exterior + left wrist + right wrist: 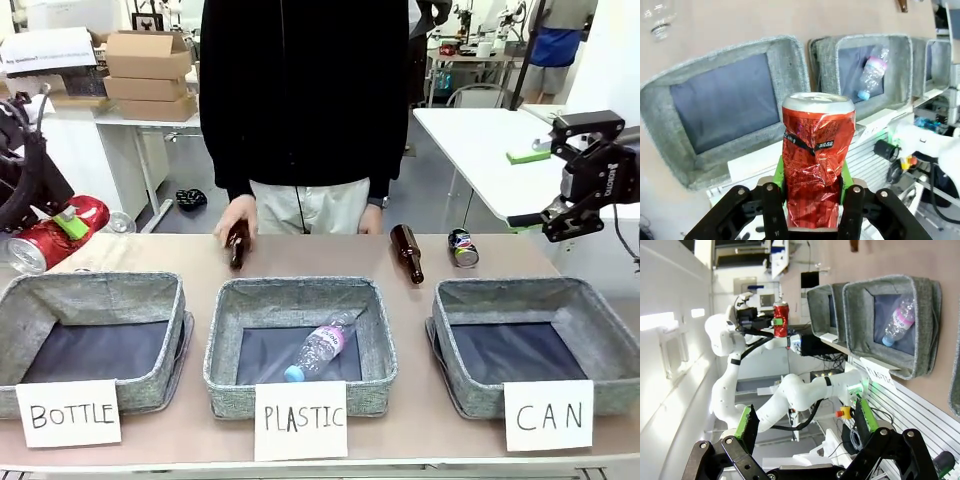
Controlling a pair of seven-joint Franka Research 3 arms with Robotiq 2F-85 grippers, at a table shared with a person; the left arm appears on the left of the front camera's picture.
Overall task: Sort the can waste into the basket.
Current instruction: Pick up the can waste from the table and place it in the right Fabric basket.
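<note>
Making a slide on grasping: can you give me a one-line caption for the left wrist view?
Left end effector clamps a crumpled red can above the empty BOTTLE basket.

Three white paper signs stand at the desk's near edge, one before each grey basket. The sign (68,412) at the near left corner reads "BOTTLE", the middle sign (300,420) reads "PLASTIC", and the sign (548,414) at the near right corner reads "CAN". Print on the red can (815,170) is too small to read.
</note>
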